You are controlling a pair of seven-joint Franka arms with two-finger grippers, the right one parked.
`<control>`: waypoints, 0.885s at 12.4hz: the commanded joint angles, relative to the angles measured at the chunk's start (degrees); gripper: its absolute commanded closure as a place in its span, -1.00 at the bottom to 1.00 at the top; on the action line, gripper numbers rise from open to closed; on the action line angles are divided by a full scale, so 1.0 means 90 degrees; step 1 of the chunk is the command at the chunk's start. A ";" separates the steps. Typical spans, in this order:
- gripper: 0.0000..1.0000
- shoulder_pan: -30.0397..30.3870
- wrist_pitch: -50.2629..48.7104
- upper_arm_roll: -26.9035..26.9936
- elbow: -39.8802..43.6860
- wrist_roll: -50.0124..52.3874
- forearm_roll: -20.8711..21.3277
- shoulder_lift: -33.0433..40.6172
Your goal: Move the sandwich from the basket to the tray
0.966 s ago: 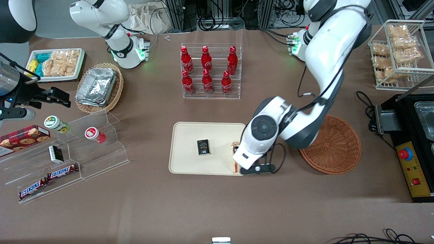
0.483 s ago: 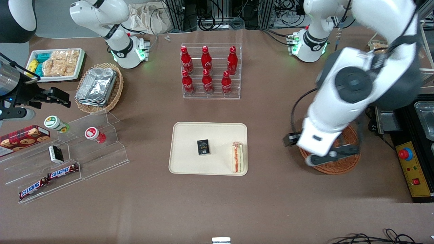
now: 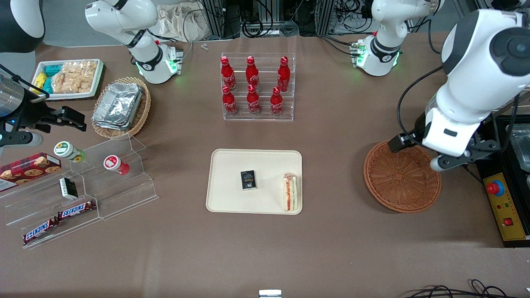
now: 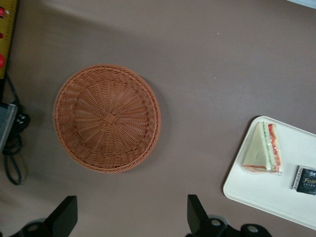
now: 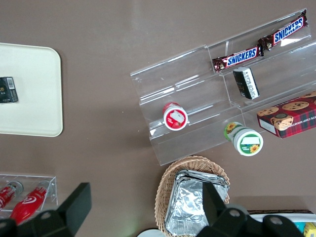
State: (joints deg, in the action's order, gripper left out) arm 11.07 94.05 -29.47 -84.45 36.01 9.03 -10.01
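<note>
The sandwich (image 3: 289, 193) lies on the cream-beige tray (image 3: 232, 203), by the tray's edge nearest the basket; it also shows in the left wrist view (image 4: 264, 149), on the tray (image 4: 256, 197). The reddish-brown wicker basket (image 3: 401, 178) is empty; it also shows in the left wrist view (image 4: 107, 117). My left gripper (image 3: 451, 155) hangs high above the basket's rim toward the working arm's end of the table. In the left wrist view the gripper (image 4: 129, 217) is open and empty, its fingers (image 4: 196, 213) wide apart.
A small black packet (image 3: 248, 180) lies in the tray's middle. A clear rack of red bottles (image 3: 256, 87) stands farther from the camera than the tray. A black box with a red button (image 3: 499, 190) sits beside the basket. Acrylic steps with snacks (image 3: 83, 194) lie toward the parked arm's end.
My left gripper has let go of the sandwich on the tray, risen and swung away over the basket toward the working arm's end. The sandwich stays where it was set.
</note>
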 commanded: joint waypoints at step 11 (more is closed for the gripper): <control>-1.00 -0.1787 0.0019 0.3528 -0.0089 -0.2663 -0.1053 0.0507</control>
